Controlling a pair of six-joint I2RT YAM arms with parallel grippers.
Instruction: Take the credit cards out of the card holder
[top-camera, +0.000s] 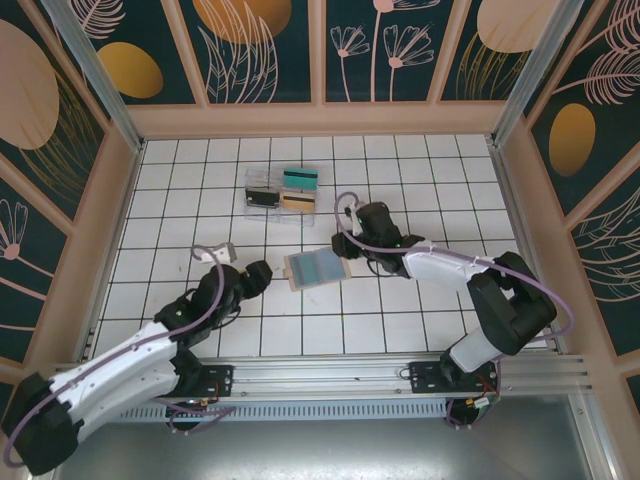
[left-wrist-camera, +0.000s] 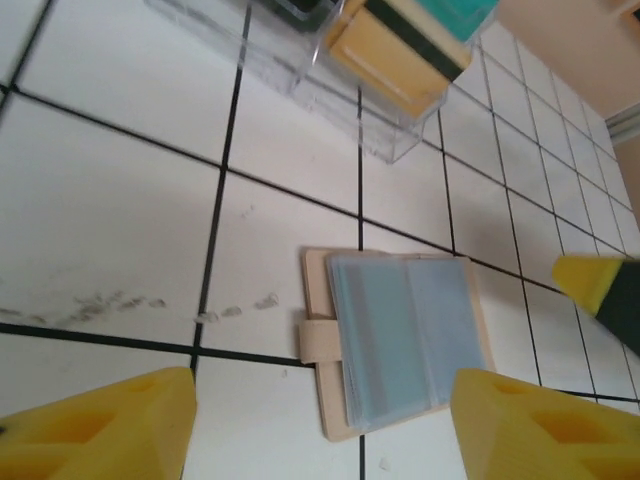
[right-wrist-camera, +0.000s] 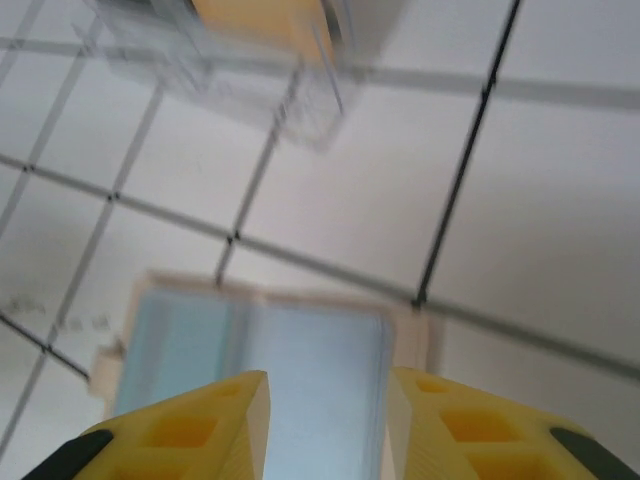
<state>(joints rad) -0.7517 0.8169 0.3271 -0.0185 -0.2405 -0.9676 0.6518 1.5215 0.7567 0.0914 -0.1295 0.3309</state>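
The card holder (top-camera: 317, 268) lies open and flat on the white tiles, grey-blue pockets up, tan rim around them. My left gripper (top-camera: 264, 273) hovers just left of it. In the left wrist view its yellow fingers (left-wrist-camera: 100, 430) stand wide apart, open, with the card holder (left-wrist-camera: 400, 335) just ahead of them. My right gripper (top-camera: 347, 252) is at the holder's right edge, open, with the pockets of the card holder (right-wrist-camera: 290, 360) showing in the gap under my right gripper (right-wrist-camera: 328, 420). The teal credit card (top-camera: 300, 178), the black one (top-camera: 262, 197) and the tan-gold one (top-camera: 297, 201) sit in a clear tray.
The clear plastic compartment tray (top-camera: 283, 212) stands behind the holder, a tile or so away. Tray (left-wrist-camera: 330, 100) and tan-gold card (left-wrist-camera: 390, 60) appear at the top of the left wrist view. Wooden walls enclose the tiled floor on three sides.
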